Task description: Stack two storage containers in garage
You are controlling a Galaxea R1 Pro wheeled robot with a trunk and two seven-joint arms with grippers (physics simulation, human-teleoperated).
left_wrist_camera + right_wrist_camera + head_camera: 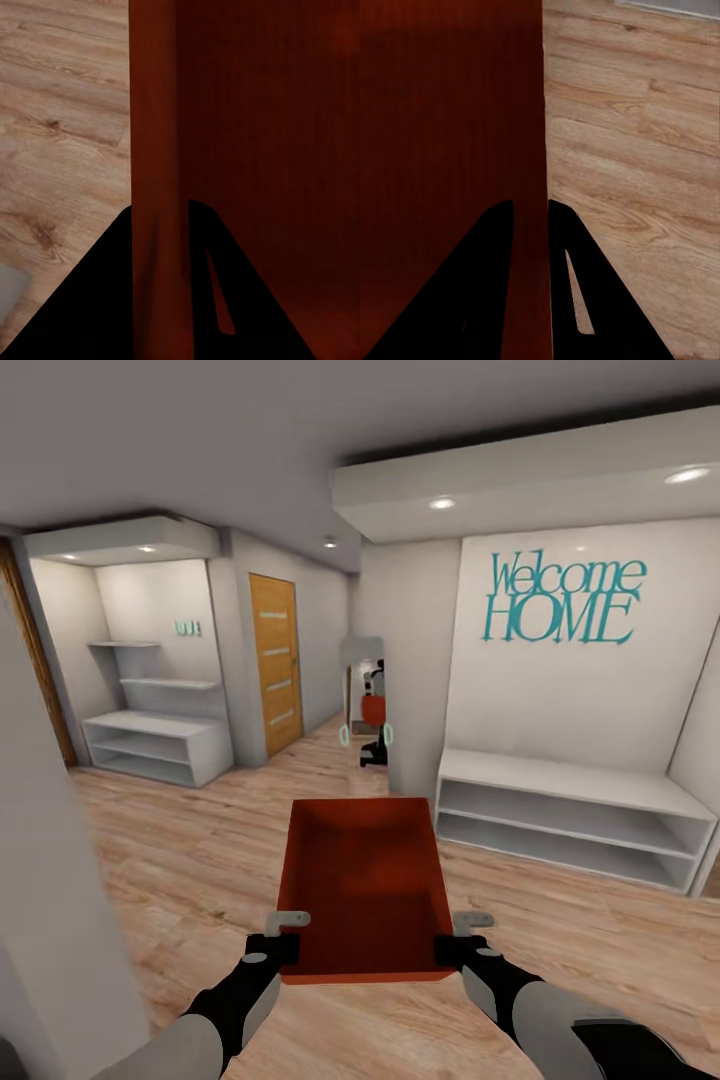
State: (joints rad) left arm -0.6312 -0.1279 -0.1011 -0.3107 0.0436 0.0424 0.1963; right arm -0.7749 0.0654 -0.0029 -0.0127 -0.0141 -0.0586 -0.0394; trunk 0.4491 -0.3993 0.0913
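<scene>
Currently both pincers, left pincer (285, 930) and right pincer (462, 932), are pinching the bin (362, 885); keeping it level, heading toward the eleven-o'clock door (275, 665).

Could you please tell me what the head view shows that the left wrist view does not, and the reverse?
Head view alone: the teal "Welcome HOME" lettering, the orange-wood door, white shelving units, and the right tool on the bin's right side.

Left wrist view alone: a close look at the left tool straddling the bin's side wall, one finger inside, one outside.

Shared: the orange-red rectangular plastic bin and the light wood plank floor.
</scene>
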